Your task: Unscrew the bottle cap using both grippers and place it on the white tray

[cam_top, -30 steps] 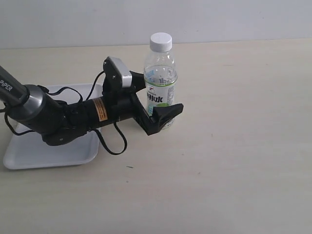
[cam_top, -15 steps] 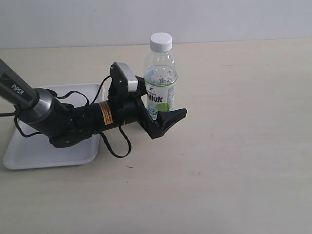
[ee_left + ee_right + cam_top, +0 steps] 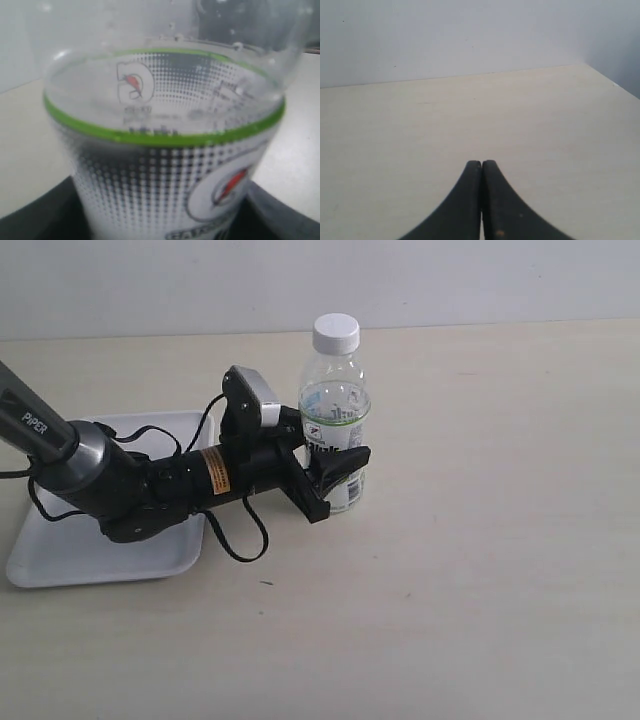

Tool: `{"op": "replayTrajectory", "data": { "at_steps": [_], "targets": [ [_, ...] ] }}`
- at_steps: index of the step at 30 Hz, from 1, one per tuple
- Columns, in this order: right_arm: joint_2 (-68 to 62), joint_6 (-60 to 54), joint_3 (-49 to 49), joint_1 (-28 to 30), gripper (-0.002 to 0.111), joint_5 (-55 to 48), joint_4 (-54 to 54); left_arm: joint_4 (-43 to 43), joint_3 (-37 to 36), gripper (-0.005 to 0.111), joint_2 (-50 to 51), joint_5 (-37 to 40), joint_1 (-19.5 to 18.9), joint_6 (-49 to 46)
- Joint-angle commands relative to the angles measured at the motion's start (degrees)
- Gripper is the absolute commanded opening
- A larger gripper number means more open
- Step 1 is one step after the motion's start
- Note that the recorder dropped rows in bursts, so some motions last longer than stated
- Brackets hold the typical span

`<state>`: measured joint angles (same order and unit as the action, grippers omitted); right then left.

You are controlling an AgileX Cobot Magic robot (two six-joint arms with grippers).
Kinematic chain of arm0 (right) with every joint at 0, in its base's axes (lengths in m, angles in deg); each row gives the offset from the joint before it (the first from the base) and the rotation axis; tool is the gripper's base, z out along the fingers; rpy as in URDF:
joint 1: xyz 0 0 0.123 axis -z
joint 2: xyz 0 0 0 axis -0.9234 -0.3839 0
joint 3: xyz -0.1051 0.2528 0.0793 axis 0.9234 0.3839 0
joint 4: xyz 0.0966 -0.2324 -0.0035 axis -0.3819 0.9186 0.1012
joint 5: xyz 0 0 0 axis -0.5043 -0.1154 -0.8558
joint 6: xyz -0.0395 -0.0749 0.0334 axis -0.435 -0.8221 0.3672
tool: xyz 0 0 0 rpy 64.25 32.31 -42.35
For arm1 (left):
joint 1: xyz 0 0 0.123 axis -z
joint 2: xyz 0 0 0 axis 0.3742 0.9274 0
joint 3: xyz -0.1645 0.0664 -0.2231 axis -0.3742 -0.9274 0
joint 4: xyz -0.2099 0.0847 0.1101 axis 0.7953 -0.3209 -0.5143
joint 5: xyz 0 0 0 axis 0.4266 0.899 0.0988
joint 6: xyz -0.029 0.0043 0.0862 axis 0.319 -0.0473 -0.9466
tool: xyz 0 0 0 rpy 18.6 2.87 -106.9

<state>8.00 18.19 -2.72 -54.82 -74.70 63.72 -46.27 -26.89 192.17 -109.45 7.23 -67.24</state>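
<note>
The bottle (image 3: 335, 405) stands upright on the table, its white ribbed bottle cap (image 3: 336, 332) screwed on top. My left gripper (image 3: 338, 462) is shut on the bottle's lower, labelled part; the near finger (image 3: 335, 472) lies across the front of it and the far finger is hidden behind. In the left wrist view the bottle (image 3: 160, 165) fills the picture, with black fingers (image 3: 30, 222) pressed at both sides. My right gripper (image 3: 481, 163) is shut on nothing above bare table and is out of the exterior view. The white tray (image 3: 60, 560) lies at the left under the left arm.
The left arm's cables (image 3: 235, 540) hang over the tray's right rim. The beige table (image 3: 480, 570) stretches to the right and front of the bottle. A pale wall (image 3: 320, 280) bounds the far edge.
The left gripper's jaws have closed in on the bottle's lower body. The bottle has shifted slightly to the right.
</note>
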Motion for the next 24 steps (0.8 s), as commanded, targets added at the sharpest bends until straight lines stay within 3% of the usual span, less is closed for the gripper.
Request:
{"op": "replayTrajectory", "data": {
  "at_steps": [1, 5, 15, 24],
  "targets": [
    [0.4, -0.3, 0.3, 0.4, 0.0, 0.5, 0.1, 0.0, 0.3, 0.024, -0.2, -0.7, 0.1, 0.1],
    [0.4, -0.3, 0.3, 0.4, 0.0, 0.5, 0.1, -0.8, 0.3, 0.0, -0.2, -0.7, 0.1, -0.1],
    [0.4, -0.3, 0.3, 0.4, 0.0, 0.5, 0.1, -5.5, 0.3, 0.0, -1.6, -1.0, -0.1, -0.1],
    [0.4, -0.3, 0.3, 0.4, 0.0, 0.5, 0.1, -9.4, 0.3, 0.0, -6.6, 11.6, -0.1, 0.3]
  ]
}}
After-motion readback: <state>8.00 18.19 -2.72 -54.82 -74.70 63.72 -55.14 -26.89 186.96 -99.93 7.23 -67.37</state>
